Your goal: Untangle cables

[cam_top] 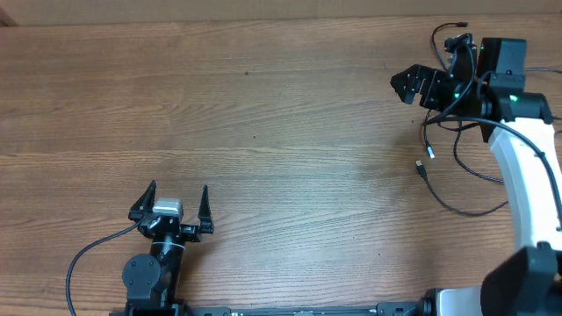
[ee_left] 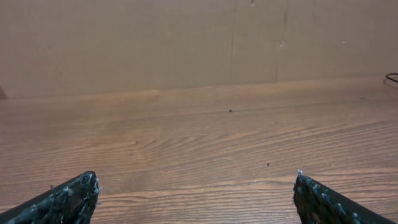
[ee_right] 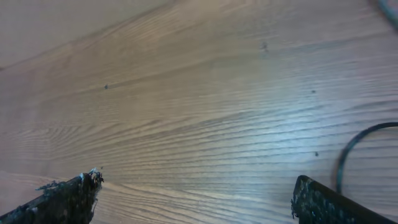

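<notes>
**Item: cables on bench, left tool idle, right tool moving, both open**

Location. The cables point(cam_top: 421, 168) lie at the right end of the bench point(cam_top: 281, 132), as thin black strands looping loosely beside and below the right arm. One small silver-tipped plug end lies clear on the wood. More strands run up under the arm's black wrist block. From overhead I cannot tell which of these are task cables and which belong to the arm.

Right tool point(cam_top: 406, 86). The jaws are spread wide and hold nothing. It sits just left of the strands and points away from them. Its own camera shows bare wood between the fingers and one dark curve of cord point(ee_right: 344, 155) at the right edge, probably part of the same bundle.

Left tool point(cam_top: 178, 189). The jaws are spread wide and empty, near the front left of the bench, well apart from the cables.

Risks.
- A strand lying under or against the right arm could catch on the wrist as it moves and drag the bundle tighter.
- Closing on two crossed strands at once would pull a knot shut rather than open it.
- The arm's own cord could be gripped by mistake.

Markings. No brand, label or writing can be read. Small green lights glow on the right arm.
</notes>
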